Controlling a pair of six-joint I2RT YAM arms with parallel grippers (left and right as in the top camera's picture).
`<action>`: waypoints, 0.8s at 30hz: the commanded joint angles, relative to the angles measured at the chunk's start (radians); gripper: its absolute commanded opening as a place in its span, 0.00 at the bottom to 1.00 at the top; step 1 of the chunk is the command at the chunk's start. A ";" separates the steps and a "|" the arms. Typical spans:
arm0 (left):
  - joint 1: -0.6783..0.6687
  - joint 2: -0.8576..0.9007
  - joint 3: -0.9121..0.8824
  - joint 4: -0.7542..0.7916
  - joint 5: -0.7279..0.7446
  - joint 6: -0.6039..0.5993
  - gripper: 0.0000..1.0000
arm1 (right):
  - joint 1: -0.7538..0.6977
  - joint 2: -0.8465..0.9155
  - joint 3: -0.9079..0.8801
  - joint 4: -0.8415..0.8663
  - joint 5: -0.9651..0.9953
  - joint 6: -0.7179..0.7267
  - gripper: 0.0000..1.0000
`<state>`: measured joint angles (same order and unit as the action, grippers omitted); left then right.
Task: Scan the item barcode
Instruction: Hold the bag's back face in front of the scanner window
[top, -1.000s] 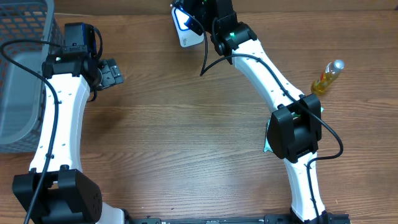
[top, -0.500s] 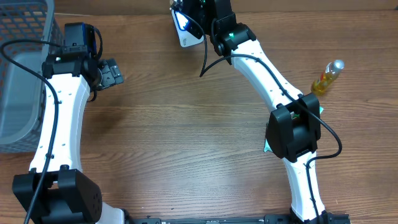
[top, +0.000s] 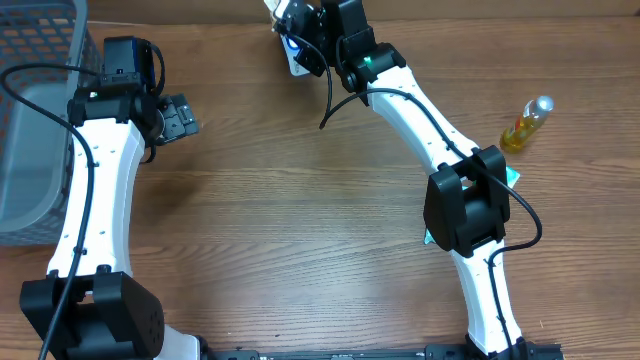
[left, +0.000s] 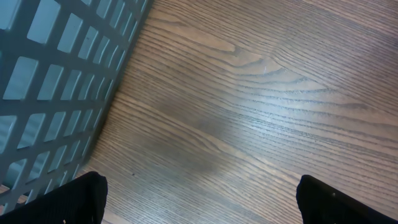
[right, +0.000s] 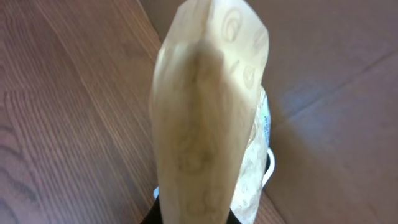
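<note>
The item is a flat packet (top: 293, 42), whitish from overhead and pale tan, seen edge-on, in the right wrist view (right: 205, 112). My right gripper (top: 312, 40) is shut on its lower end at the far edge of the table; the jaws (right: 196, 216) are mostly hidden behind the packet. A white-rimmed dark thing (right: 266, 163) shows just behind the packet. No barcode can be made out. My left gripper (top: 180, 115) hangs open over bare wood, its dark fingertips (left: 78, 199) in the bottom corners of the left wrist view, nothing between them.
A grey mesh basket (top: 30, 120) stands at the left edge, close beside the left gripper (left: 202, 208), its wall (left: 56, 81) filling the left of that view. A small yellow bottle (top: 527, 123) lies at the right. Something teal (top: 514, 175) peeks from under the right arm.
My right gripper has shifted a little downward and tilted the packet. The left arm has not moved.
</note>
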<state>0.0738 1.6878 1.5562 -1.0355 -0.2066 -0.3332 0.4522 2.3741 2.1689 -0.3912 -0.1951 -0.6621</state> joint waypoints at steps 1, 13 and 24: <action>-0.002 0.008 0.003 0.000 -0.010 0.004 1.00 | 0.004 0.005 -0.002 -0.008 -0.040 0.007 0.04; -0.002 0.008 0.003 0.000 -0.010 0.004 1.00 | 0.004 0.005 -0.002 -0.010 -0.071 0.007 0.04; -0.003 0.008 0.003 0.000 -0.010 0.004 1.00 | 0.004 0.008 -0.002 0.015 -0.072 0.048 0.04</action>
<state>0.0738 1.6878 1.5562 -1.0355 -0.2066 -0.3332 0.4526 2.3741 2.1689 -0.3840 -0.2565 -0.6514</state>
